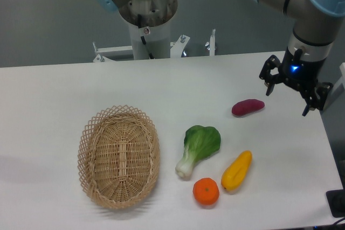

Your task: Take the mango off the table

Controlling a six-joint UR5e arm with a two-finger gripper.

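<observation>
Your gripper hangs with its fingers spread wide and nothing in them, above the table near its right edge. The mango lies well apart from it, toward the front edge and a little left, just beside the tangerine. Its long axis runs diagonally, front-left to back-right, so you'll want the fingers set across that line.
</observation>
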